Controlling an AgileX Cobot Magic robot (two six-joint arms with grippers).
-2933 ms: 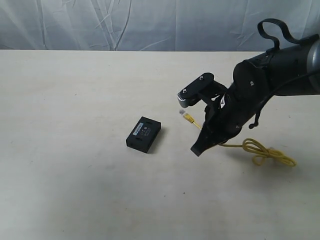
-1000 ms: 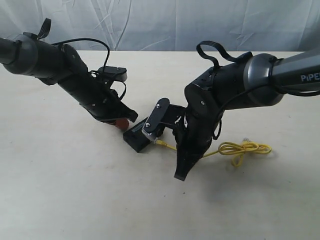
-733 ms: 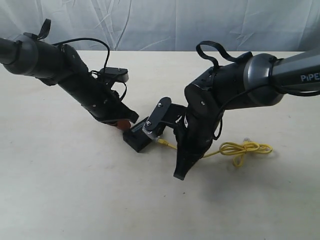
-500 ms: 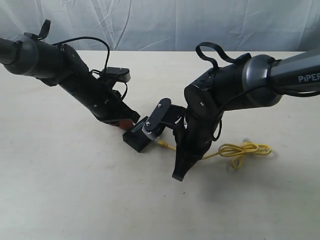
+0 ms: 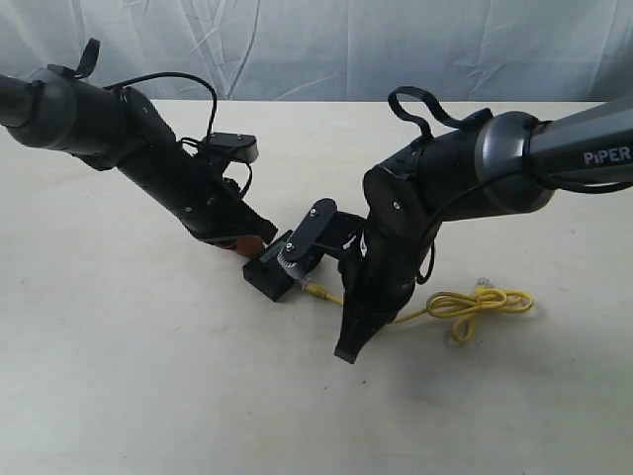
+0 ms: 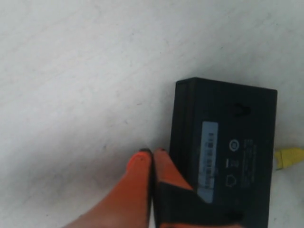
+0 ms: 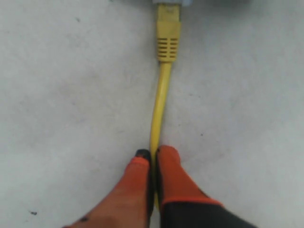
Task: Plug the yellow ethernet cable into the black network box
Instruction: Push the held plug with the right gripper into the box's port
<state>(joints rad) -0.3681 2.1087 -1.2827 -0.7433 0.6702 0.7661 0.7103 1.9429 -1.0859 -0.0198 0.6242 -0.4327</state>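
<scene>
The black network box (image 5: 269,280) lies flat on the table; in the left wrist view the black network box (image 6: 223,137) shows its pale label strip. My left gripper (image 5: 249,242) (image 6: 152,152) is shut with nothing in it, its orange fingers lying against the box's long side. My right gripper (image 5: 339,297) (image 7: 153,153) is shut on the yellow ethernet cable (image 7: 161,95), a short way behind its plug (image 7: 168,33). The plug (image 5: 315,290) meets the box's opposite side. How deep it sits in the port, I cannot tell. The plug (image 6: 289,158) peeks out past the box.
The slack of the cable lies in a loose loop (image 5: 480,300) on the pale table (image 5: 148,376) to the right of my right arm. Both arms lean in over the middle of the table. A white cloth (image 5: 297,49) hangs behind.
The left arm has come into view and set its shut fingers against the box. The right arm carried the plug over to the box; in the last second it edged slightly lower.
</scene>
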